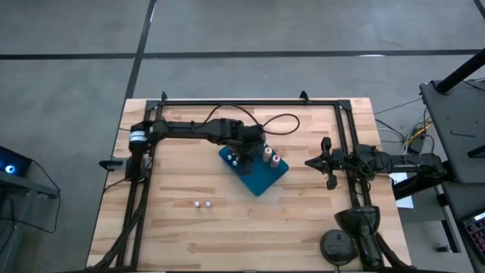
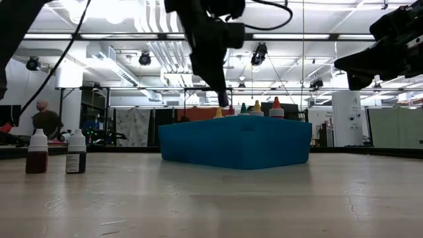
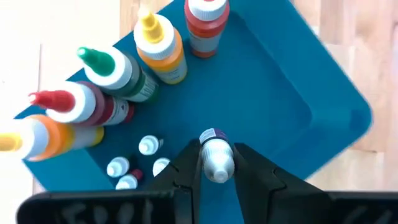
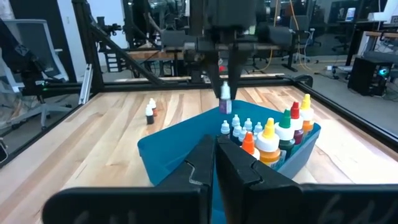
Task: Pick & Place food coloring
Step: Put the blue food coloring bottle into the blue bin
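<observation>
The left gripper is gripping 1 small white-topped bottle above the blue tray, likely lowering it beside others for release, while the closed right gripper is waiting.

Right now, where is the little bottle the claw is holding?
The little bottle hangs in the left claw above the blue tray, near the small white-topped bottles.

This is a robotics lab in a large industrial hall. Around the pale wooden plank table lies grey concrete floor; beyond the table hang white ceiling ducts, and behind it stand black metal racks and a seated person.
</observation>
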Tool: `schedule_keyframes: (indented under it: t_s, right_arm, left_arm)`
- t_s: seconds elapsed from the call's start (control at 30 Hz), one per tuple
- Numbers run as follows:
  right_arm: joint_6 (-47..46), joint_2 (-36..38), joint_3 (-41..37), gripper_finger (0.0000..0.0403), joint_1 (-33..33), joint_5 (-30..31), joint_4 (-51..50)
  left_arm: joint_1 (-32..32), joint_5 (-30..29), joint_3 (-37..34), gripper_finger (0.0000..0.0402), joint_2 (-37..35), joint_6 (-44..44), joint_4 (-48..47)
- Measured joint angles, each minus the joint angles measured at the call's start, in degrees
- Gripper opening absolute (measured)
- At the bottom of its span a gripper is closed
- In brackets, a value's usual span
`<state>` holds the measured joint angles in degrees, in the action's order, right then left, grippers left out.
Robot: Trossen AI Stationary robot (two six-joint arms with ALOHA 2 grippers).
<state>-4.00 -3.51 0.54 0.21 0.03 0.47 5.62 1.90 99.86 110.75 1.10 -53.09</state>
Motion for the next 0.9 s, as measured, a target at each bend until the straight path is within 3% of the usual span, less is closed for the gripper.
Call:
schedule_keyframes:
  t_s: [0.9]
  right_arm:
    - [0.0, 0.0, 0.0, 0.0009, 0.0, 0.1, 0.0]
  left_arm:
    - [3.0, -0.5, 2.2, 0.0053, 10.4, -5.7, -1.2]
